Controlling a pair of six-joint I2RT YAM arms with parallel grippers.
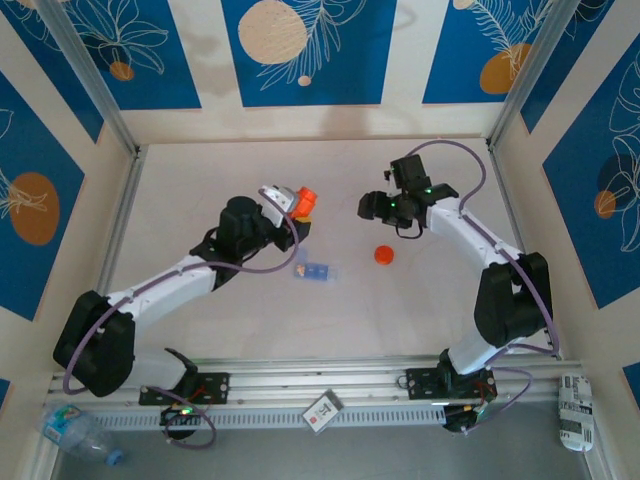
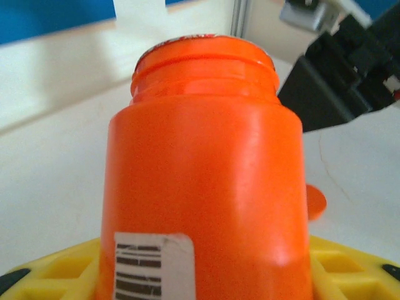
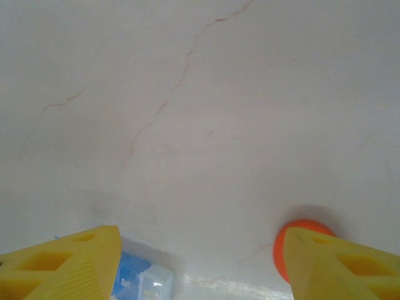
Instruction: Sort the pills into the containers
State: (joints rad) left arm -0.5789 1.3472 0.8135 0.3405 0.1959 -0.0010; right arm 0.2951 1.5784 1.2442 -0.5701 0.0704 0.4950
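Your left tool is closed on the orange plastic bottle, its yellow fingers clamping the lower body near the barcode label. The bottle hangs above the middle of the off-white tabletop, with its threaded mouth uncapped. Your right tool stands open with nothing between its 2 fingers, well above the tabletop's right half.

The pale-blue translucent plastic strip of joined square compartments lies near the tabletop's middle, a little toward the near edge and below the bottle in the top view. The round orange cap rests flat to its right, apart from it.

Expect the strip to be light and slick. It will likely skate if you nudge it, so pin it by its long walls or press on 1 end, and spare any thin lids. The pills will roll and bounce, so I would pour low and slowly, straight over an open compartment. The bottle is stiff and smooth, and the grip on its body looks secure.

You cannot pick out the pills. A tiny yellowish speck at the strip's left end may be 1, but I cannot tell. The bottle's opaque wall hides its contents. The right wrist view cuts the strip off at the frame's bottom, and 1 finger half covers the cap. Whether the compartments are open is unclear.
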